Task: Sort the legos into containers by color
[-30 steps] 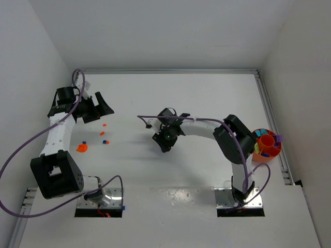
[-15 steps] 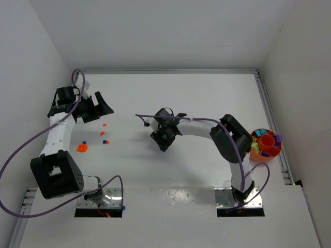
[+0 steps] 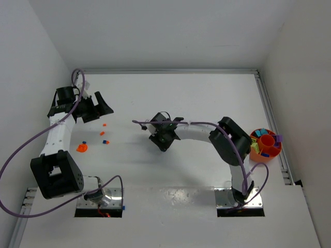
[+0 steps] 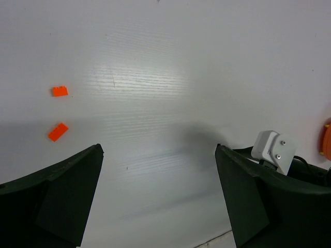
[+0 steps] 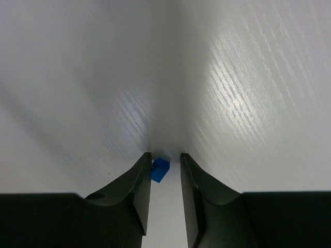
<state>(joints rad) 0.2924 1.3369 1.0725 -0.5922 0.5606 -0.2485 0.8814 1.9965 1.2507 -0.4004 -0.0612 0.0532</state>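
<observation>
Blue lego (image 5: 160, 169) sits low in the frame, inside the narrowly parted right tool (image 5: 165, 157). Left tool (image 4: 158, 150) stands spread wide.

A blue brick (image 5: 160, 169) is seen between black fingers (image 5: 135, 194); orange bricks (image 4: 60, 91) and an orange bowl (image 3: 257, 155) are shown on a white table (image 3: 196, 98)

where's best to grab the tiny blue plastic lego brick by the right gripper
Its two opposite side walls, from straight above: the tiny blue plastic lego brick lies low on the table, skewed between the fingers of the right gripper, so squaring the wrist may help.
</observation>
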